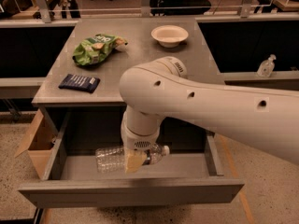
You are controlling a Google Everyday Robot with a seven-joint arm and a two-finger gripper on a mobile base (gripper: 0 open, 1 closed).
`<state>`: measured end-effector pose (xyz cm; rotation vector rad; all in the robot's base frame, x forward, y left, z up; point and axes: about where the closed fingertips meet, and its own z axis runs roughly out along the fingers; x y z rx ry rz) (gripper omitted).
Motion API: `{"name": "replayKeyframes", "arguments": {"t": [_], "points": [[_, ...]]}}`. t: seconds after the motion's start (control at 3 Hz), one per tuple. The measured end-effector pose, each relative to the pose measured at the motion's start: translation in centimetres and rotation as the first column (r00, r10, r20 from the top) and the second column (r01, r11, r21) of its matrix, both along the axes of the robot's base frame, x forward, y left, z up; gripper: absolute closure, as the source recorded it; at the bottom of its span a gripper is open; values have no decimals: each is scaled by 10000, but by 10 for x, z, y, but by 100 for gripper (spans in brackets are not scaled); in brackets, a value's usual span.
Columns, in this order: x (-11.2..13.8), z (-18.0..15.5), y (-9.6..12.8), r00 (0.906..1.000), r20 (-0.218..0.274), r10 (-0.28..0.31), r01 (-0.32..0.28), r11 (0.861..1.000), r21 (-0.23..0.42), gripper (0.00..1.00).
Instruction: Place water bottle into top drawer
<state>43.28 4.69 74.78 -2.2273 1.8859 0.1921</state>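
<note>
The water bottle is clear ribbed plastic with a white cap at its right end. It lies sideways, low inside the open top drawer, a wide grey metal drawer pulled out from under the grey desk. My gripper comes down from the big white arm and is shut on the bottle around its middle. A tan fingertip shows in front of the bottle. I cannot tell whether the bottle touches the drawer floor.
On the desk are a green snack bag, a dark blue packet and a white bowl. A tan cardboard box stands left of the drawer. A small clear pump bottle sits on the right ledge.
</note>
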Motion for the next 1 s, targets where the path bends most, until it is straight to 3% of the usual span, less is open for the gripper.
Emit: {"name": "replayKeyframes", "arguments": {"t": [1.0], "points": [[24,-21,-4,9990,384,-227,219,9995,221,100]]}}
